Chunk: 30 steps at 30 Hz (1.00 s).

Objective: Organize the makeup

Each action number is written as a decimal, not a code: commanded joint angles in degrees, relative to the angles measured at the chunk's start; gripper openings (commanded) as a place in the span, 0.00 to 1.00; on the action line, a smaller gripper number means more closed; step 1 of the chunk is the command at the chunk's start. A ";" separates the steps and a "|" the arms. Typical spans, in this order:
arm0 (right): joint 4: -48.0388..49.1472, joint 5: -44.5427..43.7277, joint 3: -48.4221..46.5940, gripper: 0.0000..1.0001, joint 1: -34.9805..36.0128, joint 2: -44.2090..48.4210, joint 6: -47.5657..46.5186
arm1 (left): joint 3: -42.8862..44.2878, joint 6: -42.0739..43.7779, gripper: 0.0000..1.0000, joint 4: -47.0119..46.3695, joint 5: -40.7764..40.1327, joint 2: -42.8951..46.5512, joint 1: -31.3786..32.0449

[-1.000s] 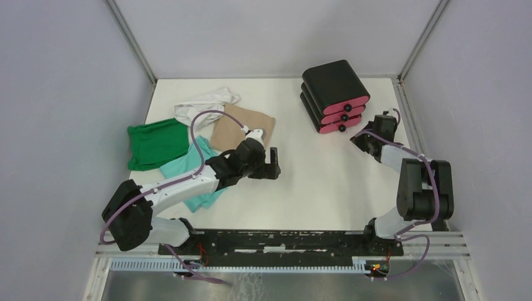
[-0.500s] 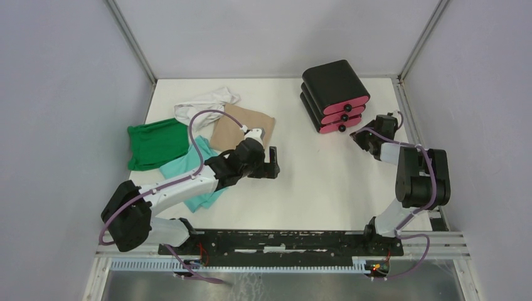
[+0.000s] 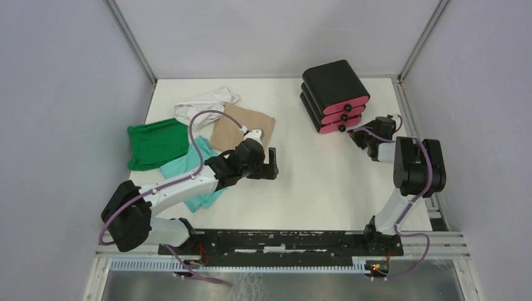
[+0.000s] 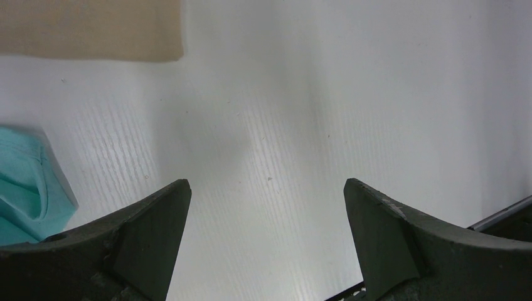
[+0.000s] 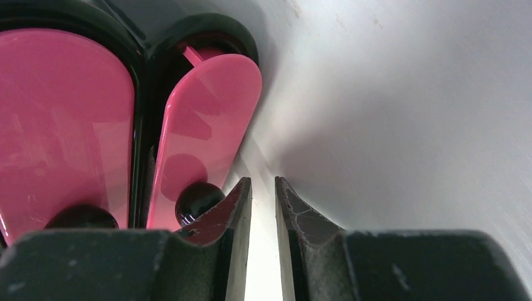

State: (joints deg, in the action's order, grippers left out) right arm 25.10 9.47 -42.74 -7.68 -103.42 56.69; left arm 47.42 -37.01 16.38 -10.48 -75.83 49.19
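Since a second ago the left arm has barely drifted back, while the right arm has folded its elbow up and brought its claw in against the front of the drawers.

At the left of the table (image 3: pixel 313 188) lie the green cloth (image 3: pixel 155 144), the teal cloth (image 3: pixel 183 166) and the tan cloth (image 3: pixel 237 128). Just right of them the left gripper (image 4: pixel 266 194) hangs with its jaws spread wide over bare surface, holding nothing.

No makeup shows in any view; whether it lies under the cloths or inside the drawers, I cannot tell.

Further right stands the black box (image 3: pixel 332 80). Its bottom pink drawer (image 5: pixel 210 119), the one against the table, looks slightly ajar. The right gripper (image 5: pixel 263 188) is pinched down to a thin slit with nothing in it.

The black knob (image 5: pixel 196 202) sits just outside the gap, beside the left finger (image 5: pixel 235 207) and possibly touching it. My judgement is that a pull on this drawer calls for wider jaws and a shift toward that side, so the knob comes between the fingers. The right arm is clearly the nearer one; the left is well apart from the box.
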 commanded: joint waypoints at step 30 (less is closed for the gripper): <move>15.96 16.44 -2.39 0.30 -1.82 -3.39 -0.67 | 1.54 1.68 0.99 -0.56 -1.17 0.93 -1.14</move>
State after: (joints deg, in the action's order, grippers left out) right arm 39.55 21.17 -45.12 -8.93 -110.96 58.50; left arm 47.51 -36.97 17.45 -10.50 -75.85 48.45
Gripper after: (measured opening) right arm 0.298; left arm 0.994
